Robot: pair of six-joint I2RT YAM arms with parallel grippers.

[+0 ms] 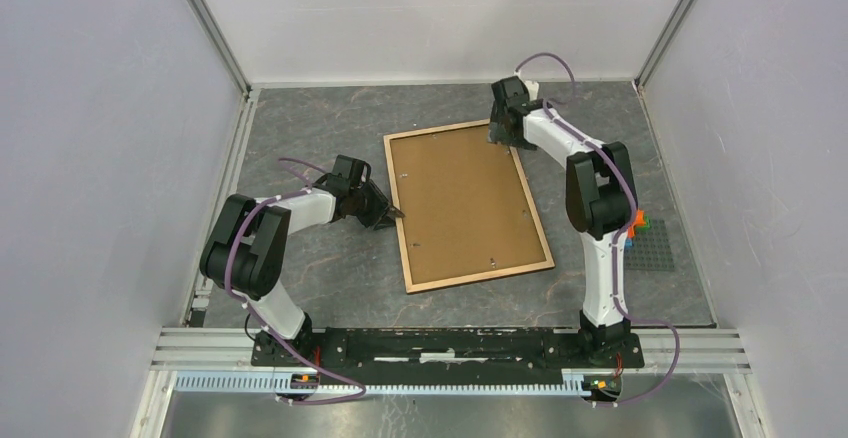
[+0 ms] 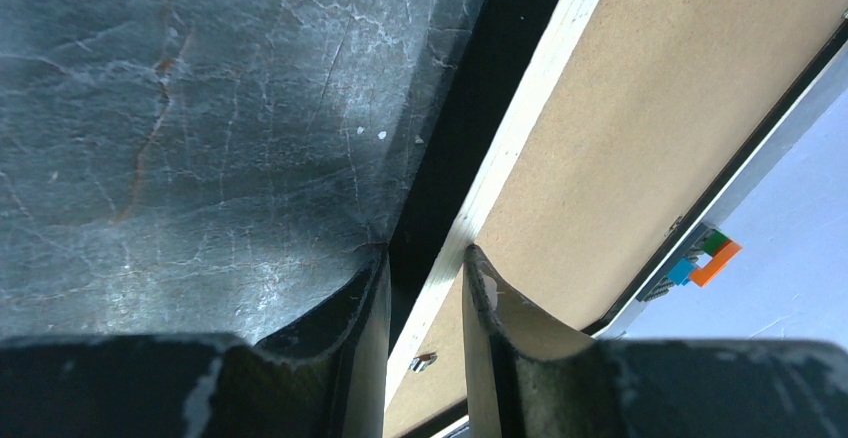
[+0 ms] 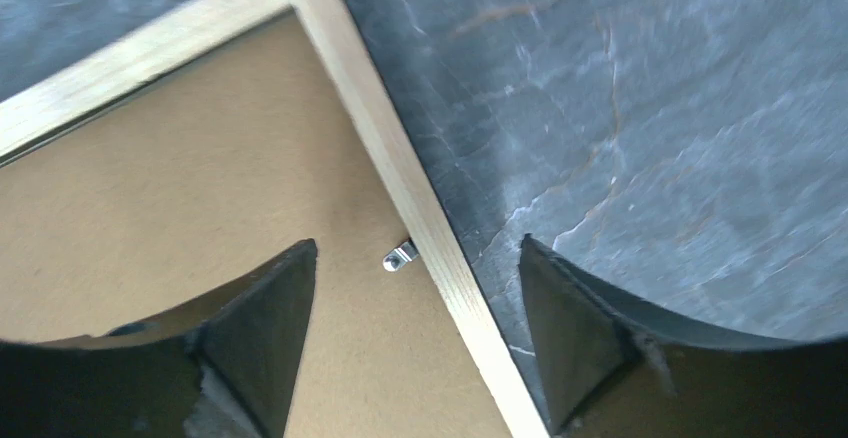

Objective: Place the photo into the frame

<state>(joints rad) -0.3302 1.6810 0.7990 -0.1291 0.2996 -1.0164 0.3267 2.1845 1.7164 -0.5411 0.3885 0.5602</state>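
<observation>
Grey marbled tabletop (image 1: 300, 118) inside pale walls carries the frame (image 1: 479, 277), lying flat at its middle, light-wood face up, with a brown backing board (image 1: 465, 208) filling it. The photo shows in no view, so whether it sits under the board cannot be told. At the frame's left rail the left gripper (image 1: 392, 215) straddles the wood with narrowly parted jaws; a pinch cannot be confirmed. Over the frame's far right corner the right gripper (image 1: 498, 138) gapes wide near a metal clip (image 3: 401, 255). Judged so, closing or opening remains.
</observation>
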